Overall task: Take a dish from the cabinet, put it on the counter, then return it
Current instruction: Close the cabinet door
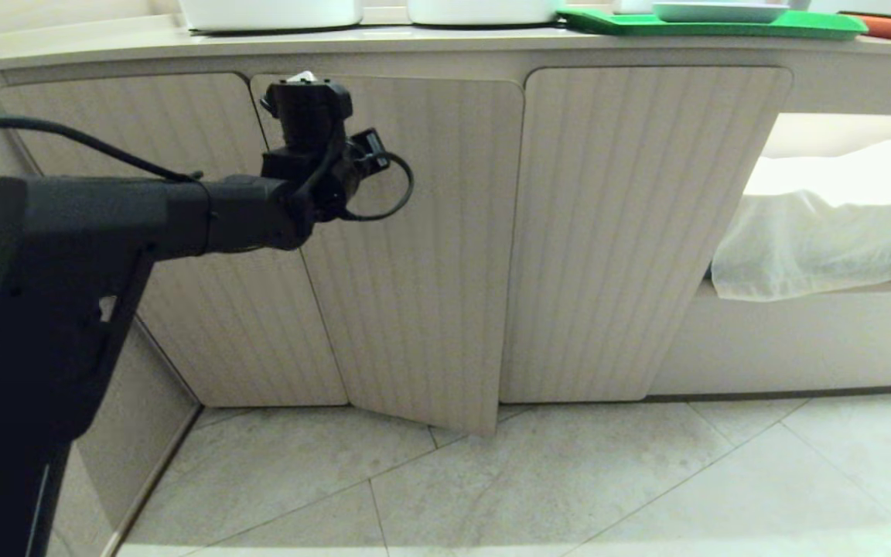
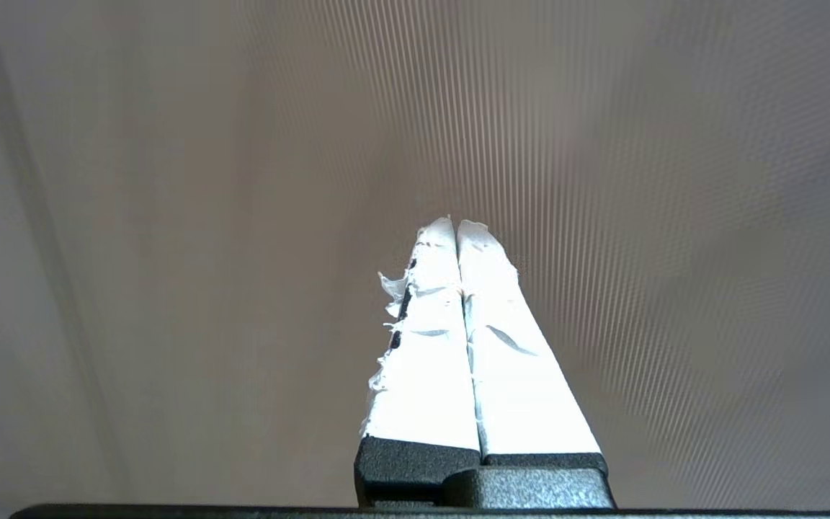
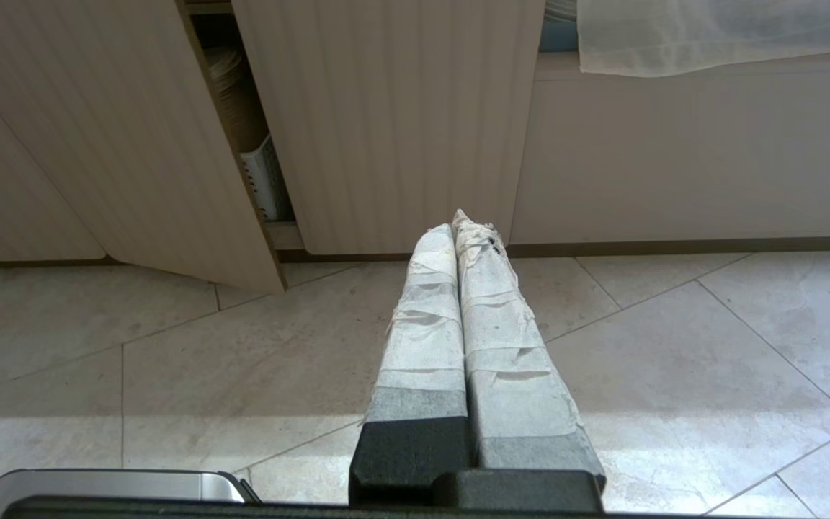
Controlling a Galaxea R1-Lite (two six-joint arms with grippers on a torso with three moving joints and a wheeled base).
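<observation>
three fluted cabinet doors [image 1: 414,255] ran across the frame's middle. two white pots [image 1: 271,11] sat at the top edge. one green tray [image 1: 712,25] lay at upper right, bearing one pale plate [image 1: 716,11]. one white cloth [image 1: 832,224] hung at right. one black arm [image 1: 105,232] filled the left.

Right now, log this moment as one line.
left gripper: shut, empty, at cabinet door | door: ajar | right gripper: shut, parked | dish: unseen
</observation>
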